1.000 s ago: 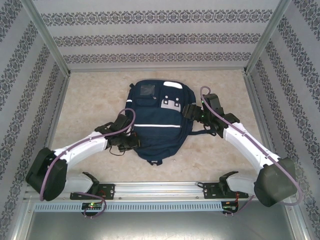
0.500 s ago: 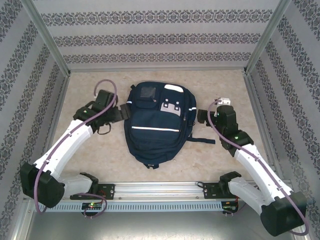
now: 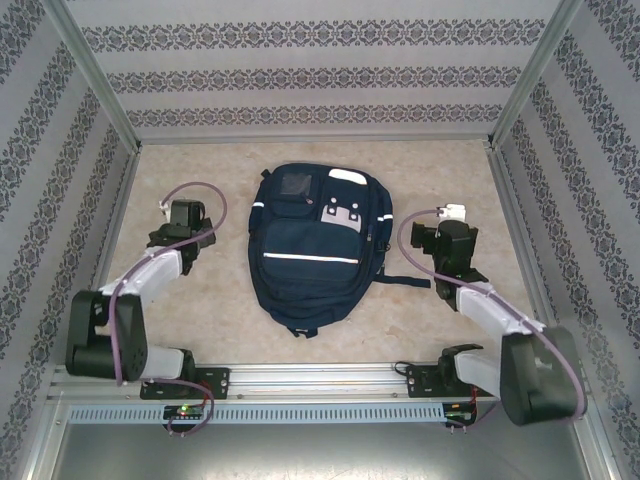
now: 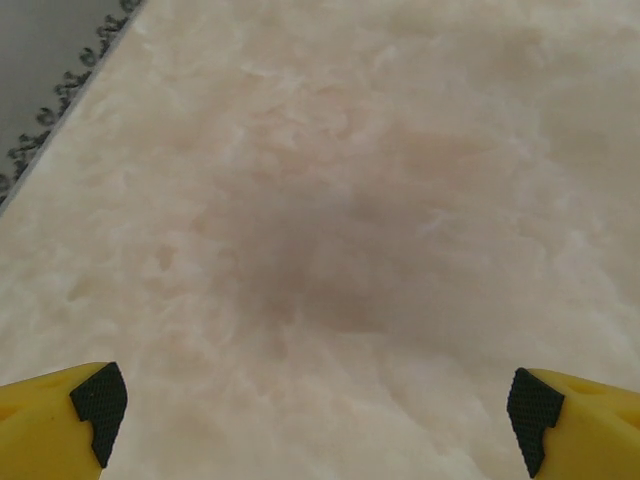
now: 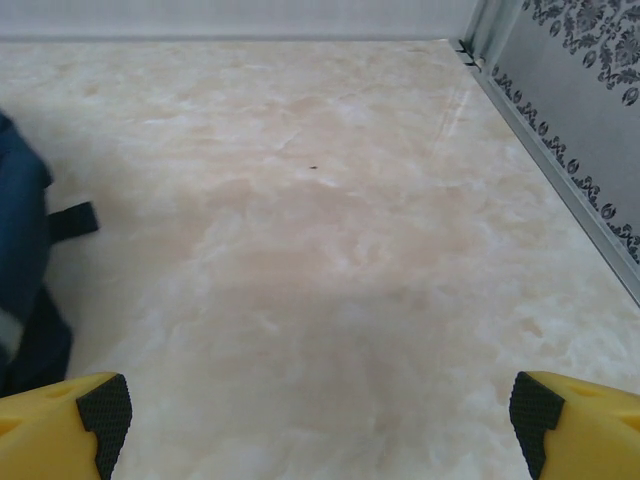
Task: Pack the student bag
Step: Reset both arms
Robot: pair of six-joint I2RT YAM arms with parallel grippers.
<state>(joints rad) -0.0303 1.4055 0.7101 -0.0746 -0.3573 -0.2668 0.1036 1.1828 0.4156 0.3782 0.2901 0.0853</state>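
Okay, the large navy blue fabric backpack [image 3: 315,250] with thin white reflective stripes lies flat on the pale marbled tabletop [image 3: 200,310], between the two sets of jaws and touching neither. On the left gripper [image 3: 181,212] the jaws are spread wide with only bare tabletop between them, and the bag is well off to their right. On the right gripper [image 3: 444,222] the jaws are also spread wide and empty. The bag's edge and a dark webbing strap [image 5: 70,222] sit ahead and to the left of its left fingertip.

Risks (judgement): a jaw coming in from the right could snag that loose strap and drag the whole bag. A pinch on slack fabric could slip or bunch it. If the main zip is shut, nothing goes in.

Hard to tell: whether any compartment is open, and what is inside. The right wrist view cuts the bag off at its left edge. Both wrist views show the fingertips only.
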